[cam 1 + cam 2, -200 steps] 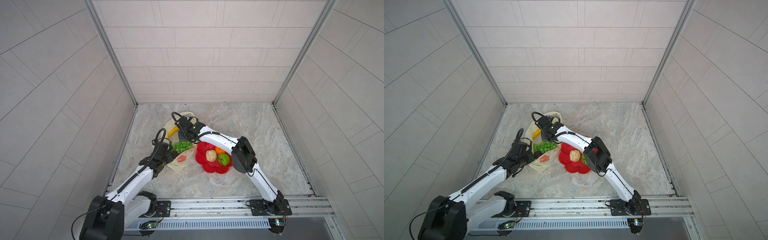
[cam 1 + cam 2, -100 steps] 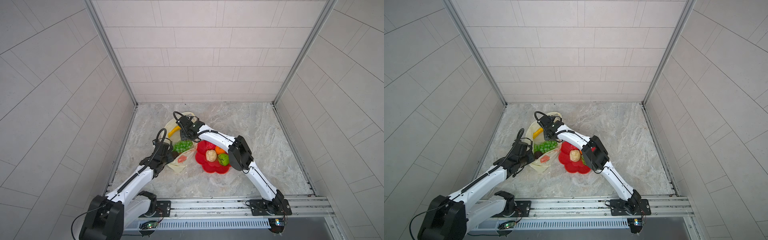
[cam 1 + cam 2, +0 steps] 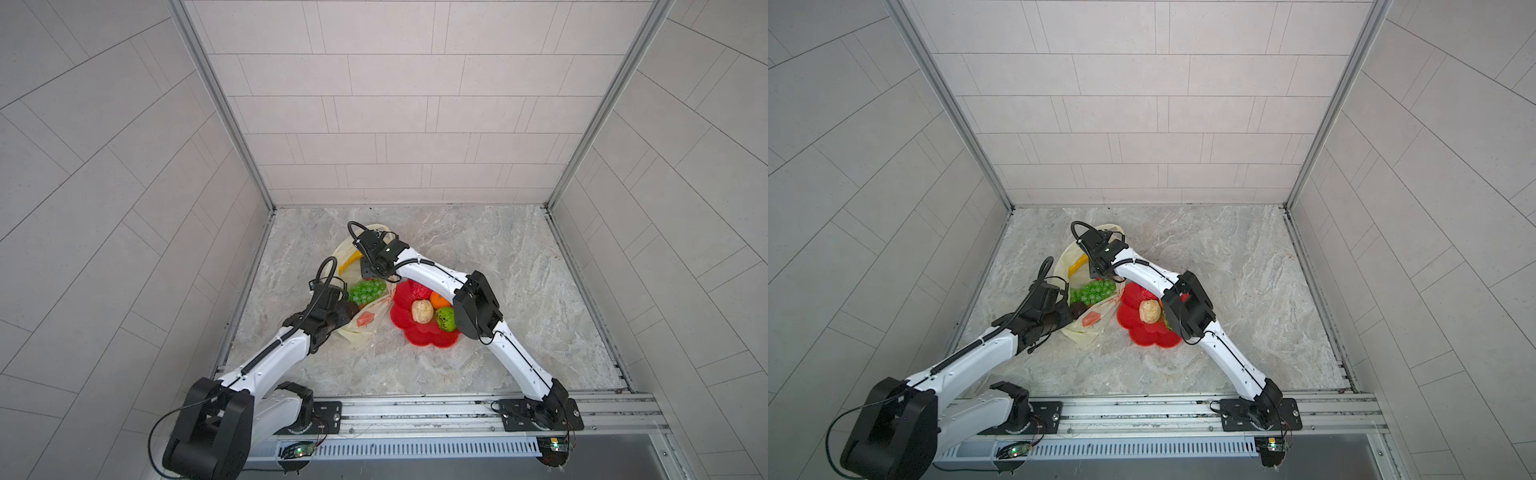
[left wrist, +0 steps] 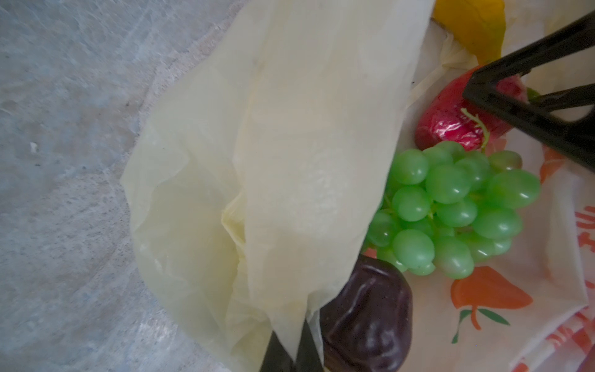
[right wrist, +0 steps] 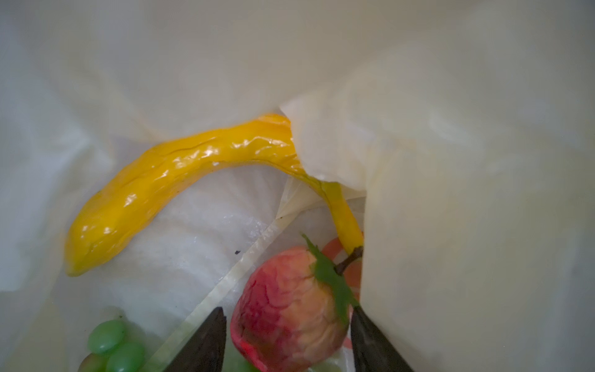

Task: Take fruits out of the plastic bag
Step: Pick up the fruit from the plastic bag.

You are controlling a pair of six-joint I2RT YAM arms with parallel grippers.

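The pale-yellow plastic bag (image 3: 357,334) (image 3: 1079,334) lies open at the left of the marble floor. My left gripper (image 4: 289,341) (image 3: 345,311) is shut on the bag's upper film (image 4: 289,161), holding the mouth up. Inside lie a yellow banana (image 5: 180,174) (image 3: 348,259), a green grape bunch (image 4: 450,209) (image 3: 366,291), a dark purple-brown piece (image 4: 367,319) and a red-peach fruit (image 5: 273,328) (image 4: 450,119). My right gripper (image 5: 288,309) (image 3: 368,272) reaches into the bag. It stands open astride the red-peach fruit, one finger against its green leaf.
A red flower-shaped dish (image 3: 424,338) (image 3: 1150,338) sits just right of the bag. It holds a beige piece (image 3: 422,311), an orange (image 3: 438,300), a green fruit (image 3: 446,319) and a red piece (image 3: 417,289). My right forearm crosses above the dish. Tiled walls enclose the floor.
My right arm has shifted slightly left toward the bag and its jaws have spread wider around the red-peach fruit. The left gripper keeps its hold on the bag.
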